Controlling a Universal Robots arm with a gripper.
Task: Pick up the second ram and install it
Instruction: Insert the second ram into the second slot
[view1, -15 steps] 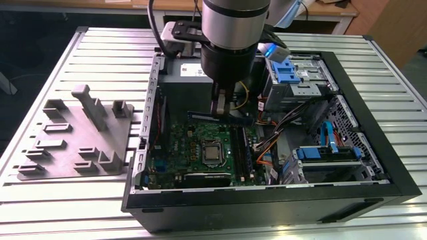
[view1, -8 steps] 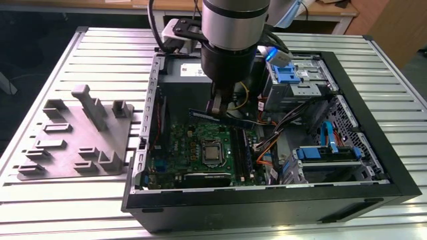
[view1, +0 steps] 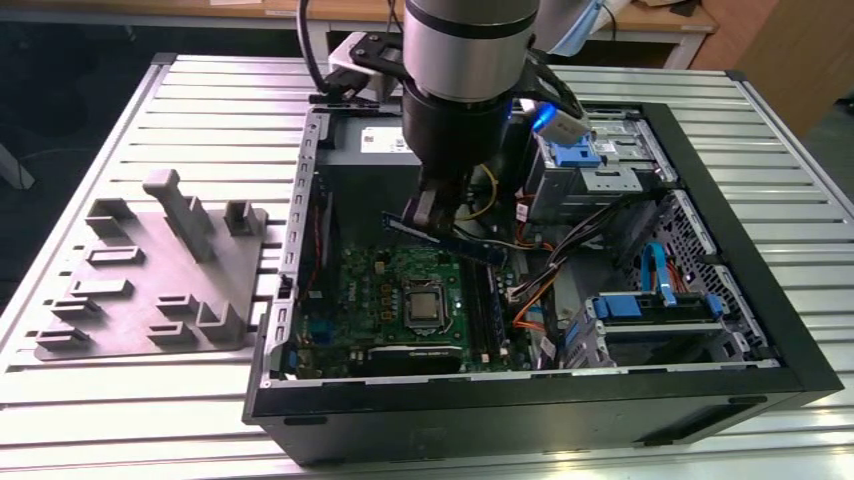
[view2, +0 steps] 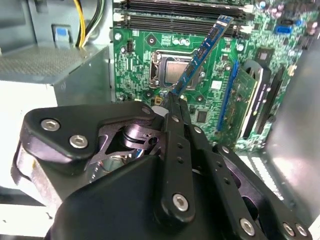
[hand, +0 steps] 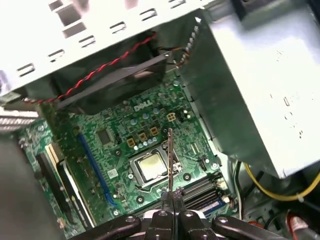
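Observation:
My gripper (view1: 430, 218) is shut on the second ram (view1: 470, 244), a long thin dark blue-green stick. It holds the stick near its middle, in the air inside the open computer case (view1: 747, 300), over the green motherboard (view1: 387, 285). One end of the stick points toward the exterior view's right, above the long black memory slots (view1: 489, 310). In the second wrist view the ram (view2: 202, 52) juts out from the gripper (view2: 173, 100) over the processor socket (view2: 172, 70), tilted toward the slots (view2: 185, 11). In the first wrist view the ram (hand: 170, 160) shows edge-on, rising from the gripper (hand: 171, 199).
A grey plastic holder tray (view1: 147, 285) lies on the slatted table on the exterior view's left. Inside the case are the grey power-supply box (hand: 260, 90), a fan with red and black wires (hand: 115, 80), blue drive bays (view1: 601, 155) and loose orange and yellow cables (view1: 534, 295).

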